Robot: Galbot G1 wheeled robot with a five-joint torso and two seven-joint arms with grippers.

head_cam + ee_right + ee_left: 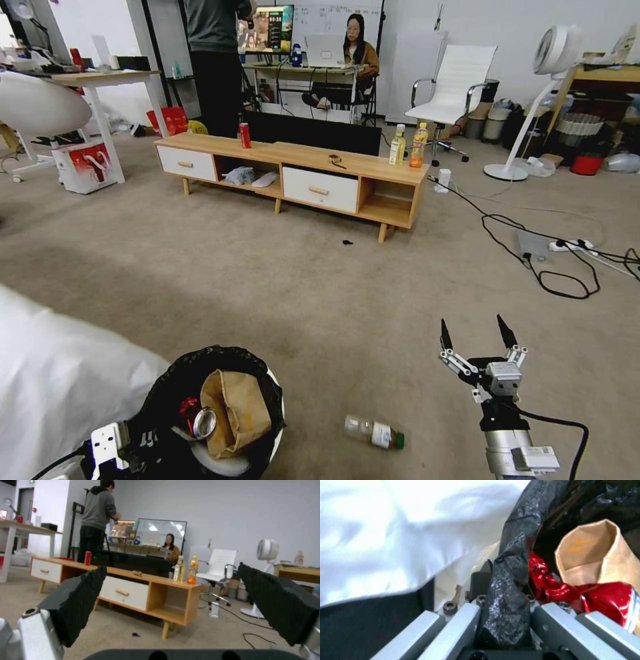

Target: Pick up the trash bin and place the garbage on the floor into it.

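Note:
The trash bin, white with a black bag over its rim, is at the bottom left of the head view. My left gripper is shut on its near rim, and in the left wrist view the black bag is pinched in that gripper. Inside the bin lie a tan paper bag and a crushed red can. A small clear green-capped bottle lies on the carpet right of the bin. My right gripper is open, just right of and beyond the bottle, holding nothing.
A low wooden cabinet stands ahead with an upright red can and two drink bottles on top. Black cables and a power strip lie on the right. A white fan stands behind. A white covering bulges at the lower left.

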